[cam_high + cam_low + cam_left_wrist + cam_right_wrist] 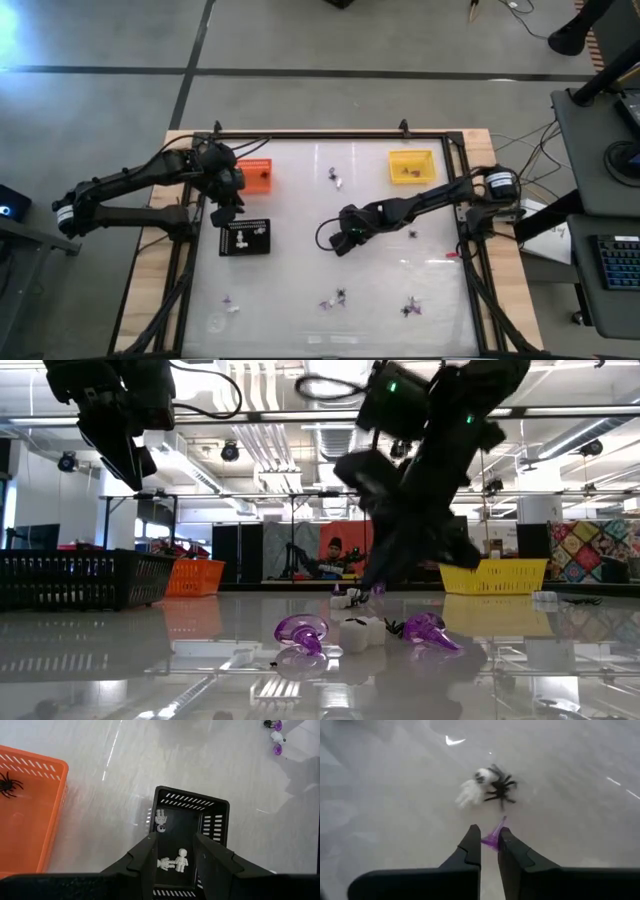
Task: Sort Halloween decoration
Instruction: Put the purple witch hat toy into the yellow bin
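The right pincer [489, 841], at the centre of the high view, is clenched on a purple trinket [493, 837]. Lift straight up, away from the black spider [500, 785] just beyond. The left pincer [172, 857] waits released above the black tray [212, 822].

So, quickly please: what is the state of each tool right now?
Left tool: open, empty, above the black tray.
Right tool: closed on a purple trinket.
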